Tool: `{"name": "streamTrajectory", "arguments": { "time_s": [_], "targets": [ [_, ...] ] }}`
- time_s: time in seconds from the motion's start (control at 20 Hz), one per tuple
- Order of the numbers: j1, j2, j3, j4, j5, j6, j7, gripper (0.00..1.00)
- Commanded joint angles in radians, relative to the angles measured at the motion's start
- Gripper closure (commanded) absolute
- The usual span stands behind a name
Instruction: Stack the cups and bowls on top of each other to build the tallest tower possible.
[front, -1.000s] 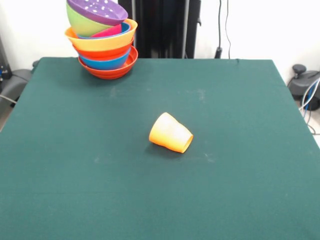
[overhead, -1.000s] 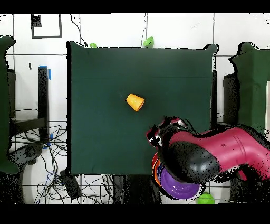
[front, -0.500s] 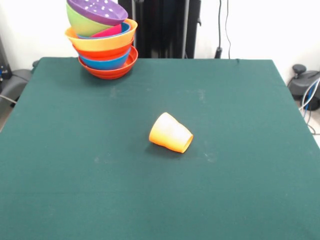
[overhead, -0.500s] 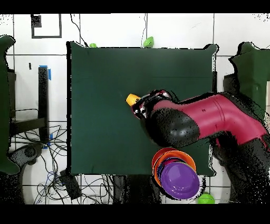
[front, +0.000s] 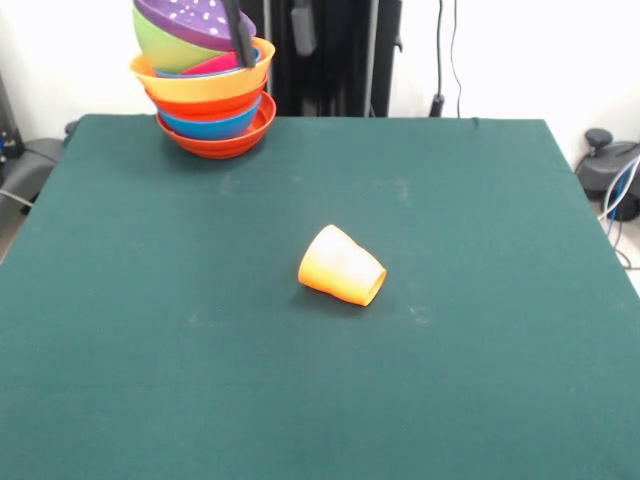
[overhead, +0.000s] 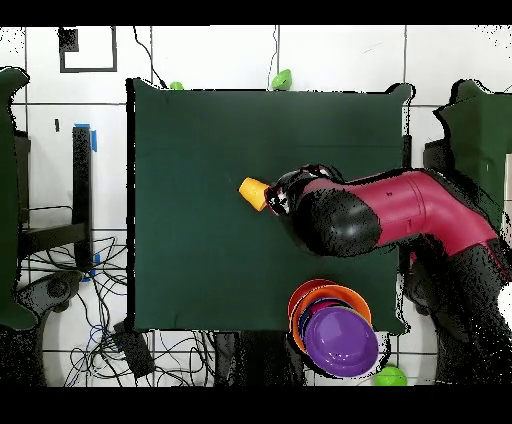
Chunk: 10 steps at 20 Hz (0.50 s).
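step: going for the cup (front: 341, 265), on its side mid-table | tower (front: 205, 80) far-left corner (purple bowl (front: 192, 20) tilted on top) | gripper (front: 270, 30) fingers: can't tell | next: drop, grab, upright it

Tumbler (front: 341, 266) lies on its side mid-worktop (front: 470, 380), mouth toward far-left. Tower (front: 205, 85) of nested bowls sits at far-left corner, well apart. End effector (overhead: 281, 198) just beside tumbler in overhead view.
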<state>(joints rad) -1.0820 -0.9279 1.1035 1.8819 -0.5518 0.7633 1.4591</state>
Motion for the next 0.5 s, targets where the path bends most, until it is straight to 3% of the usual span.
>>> {"name": "streamTrajectory", "arguments": {
  "time_s": [0.05, 0.5],
  "targets": [
    [0.063, 0.121, -0.178, -0.032, -0.107, -0.002, 0.024, 0.0],
    [0.112, 0.17, -0.257, -0.068, -0.161, -0.02, 0.033, 0.0]
  ]
}}
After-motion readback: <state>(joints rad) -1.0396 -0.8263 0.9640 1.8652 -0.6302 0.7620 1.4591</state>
